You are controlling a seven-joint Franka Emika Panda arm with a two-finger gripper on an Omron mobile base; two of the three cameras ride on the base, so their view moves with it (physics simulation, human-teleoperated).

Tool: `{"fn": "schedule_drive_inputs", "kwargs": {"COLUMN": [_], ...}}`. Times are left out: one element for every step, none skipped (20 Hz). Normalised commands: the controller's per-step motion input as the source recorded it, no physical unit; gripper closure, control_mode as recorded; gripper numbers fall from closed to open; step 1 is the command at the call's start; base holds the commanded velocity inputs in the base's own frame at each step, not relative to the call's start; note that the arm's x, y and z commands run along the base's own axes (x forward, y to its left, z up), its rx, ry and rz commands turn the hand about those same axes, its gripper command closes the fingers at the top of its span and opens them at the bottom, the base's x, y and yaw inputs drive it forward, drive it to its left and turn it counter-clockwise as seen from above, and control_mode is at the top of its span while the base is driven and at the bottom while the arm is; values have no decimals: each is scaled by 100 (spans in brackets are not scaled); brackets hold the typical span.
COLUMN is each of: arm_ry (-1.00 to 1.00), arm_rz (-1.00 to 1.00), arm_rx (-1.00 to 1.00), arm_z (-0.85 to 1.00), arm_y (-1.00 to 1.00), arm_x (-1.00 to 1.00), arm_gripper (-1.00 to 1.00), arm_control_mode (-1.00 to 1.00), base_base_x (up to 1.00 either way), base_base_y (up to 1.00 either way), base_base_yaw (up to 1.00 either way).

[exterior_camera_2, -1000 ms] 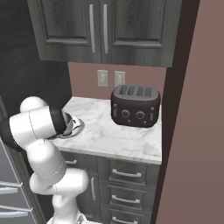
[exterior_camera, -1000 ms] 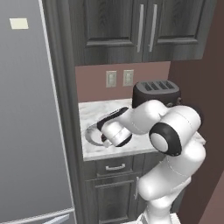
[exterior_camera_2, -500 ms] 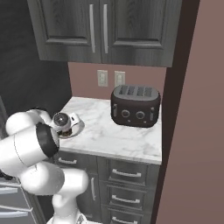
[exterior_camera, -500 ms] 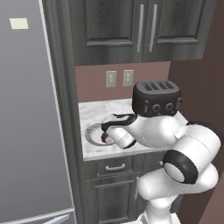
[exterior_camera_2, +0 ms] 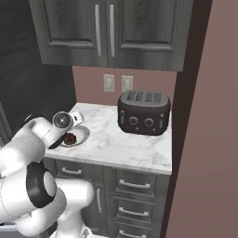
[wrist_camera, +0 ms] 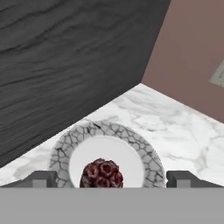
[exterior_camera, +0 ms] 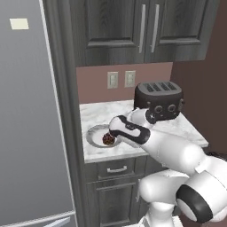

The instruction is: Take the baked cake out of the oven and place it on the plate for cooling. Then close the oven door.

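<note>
The cake, a small dark red-brown lump, lies in the middle of the plate, which is white with a grey crackled rim. The plate stands on the marble counter near its left end. My gripper is open just behind the cake, one fingertip on each side and well apart from it. From the left base view the cake rests on the plate with my gripper right beside it. The right base view has the cake and plate half behind my arm. The oven and the oven door are out of view.
A black toaster stands at the back right of the counter. A tall dark panel and grey fridge rise on the left. Dark cupboards hang overhead, drawers sit below, and a brown wall closes the right.
My arm has folded back and its elbow has dropped to the lower right. The hand has drawn back only a little, still over the plate, so the cake now shows lying free on it.
</note>
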Motion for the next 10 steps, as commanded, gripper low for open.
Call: {"fn": "schedule_drive_inputs", "kwargs": {"arm_ry": [9,10,13,13,15,19,21,21,21,20], "arm_rz": [-3,-3,-3,-3,-4,-5,-6,-6,-5,-5], "arm_rx": [0,0,0,0,0,0,0,0,0,0], "arm_z": [100,100,100,100,100,100,100,100,100,94], "arm_y": [0,0,-3,-10,-16,-26,-29,-36,-41,-45], "arm_x": [-13,-23,-36,-41,-56,-67,-79,-84,-91,-96], "arm_gripper": [-100,-100,-100,-100,-100,-100,-100,-100,-100,-100], "arm_control_mode": [-100,-100,-100,-100,-100,-100,-100,-100,-100,-100], "base_base_x": [0,0,0,0,0,0,0,0,0,0], "base_base_y": [0,0,0,0,0,0,0,0,0,0], "base_base_yaw": [0,0,0,0,0,0,0,0,0,0]}}
